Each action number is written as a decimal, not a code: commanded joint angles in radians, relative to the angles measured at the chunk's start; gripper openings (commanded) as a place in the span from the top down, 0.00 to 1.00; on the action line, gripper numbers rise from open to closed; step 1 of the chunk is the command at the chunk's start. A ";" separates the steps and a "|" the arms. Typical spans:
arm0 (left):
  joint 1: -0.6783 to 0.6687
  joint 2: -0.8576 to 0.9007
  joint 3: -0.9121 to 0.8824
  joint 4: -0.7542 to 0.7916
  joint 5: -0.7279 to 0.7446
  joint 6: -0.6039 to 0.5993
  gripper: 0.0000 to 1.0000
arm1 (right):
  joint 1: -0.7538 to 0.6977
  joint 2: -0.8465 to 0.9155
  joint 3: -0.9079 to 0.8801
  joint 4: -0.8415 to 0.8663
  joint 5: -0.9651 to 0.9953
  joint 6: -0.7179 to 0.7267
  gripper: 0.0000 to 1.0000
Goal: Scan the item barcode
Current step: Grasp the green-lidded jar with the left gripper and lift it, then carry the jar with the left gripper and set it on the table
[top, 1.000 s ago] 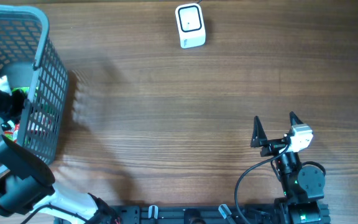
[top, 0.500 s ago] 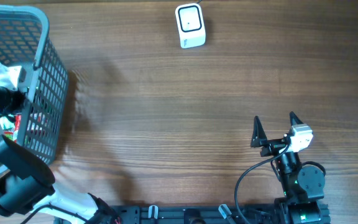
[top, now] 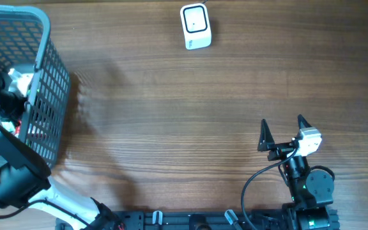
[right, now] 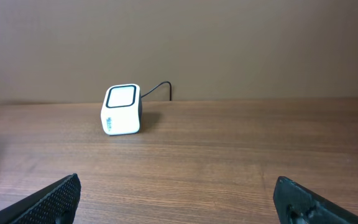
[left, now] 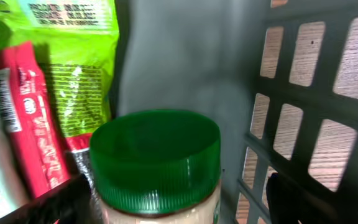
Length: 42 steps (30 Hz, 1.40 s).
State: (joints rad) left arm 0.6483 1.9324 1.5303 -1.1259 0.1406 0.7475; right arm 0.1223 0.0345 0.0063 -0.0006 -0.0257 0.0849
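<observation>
Green-lidded pale jar sits in the grey mesh basket between the left gripper's wide, empty jaws, so the grasp is in hand and needs a square, centred close; the right gripper, well outside the basket, gapes empty.

L end effector deeper in basket

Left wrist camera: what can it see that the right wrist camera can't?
Only the left wrist view: inside the basket, a green-lidded jar, a green bag and a red packet. Only the right wrist view: the white scanner with its cable, on the open table. Both: wood tabletop, and open dark fingers at the bottom corners, the left gripper either side of the jar, the right gripper around nothing.
</observation>
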 commanded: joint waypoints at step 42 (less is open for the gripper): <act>-0.041 -0.418 0.298 0.270 0.019 -0.200 0.48 | -0.005 -0.005 -0.001 0.003 -0.005 -0.006 0.00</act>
State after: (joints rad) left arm 0.6552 1.6375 1.7947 -0.9203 0.1432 0.6285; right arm 0.1223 0.0345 0.0063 -0.0006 -0.0257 0.0849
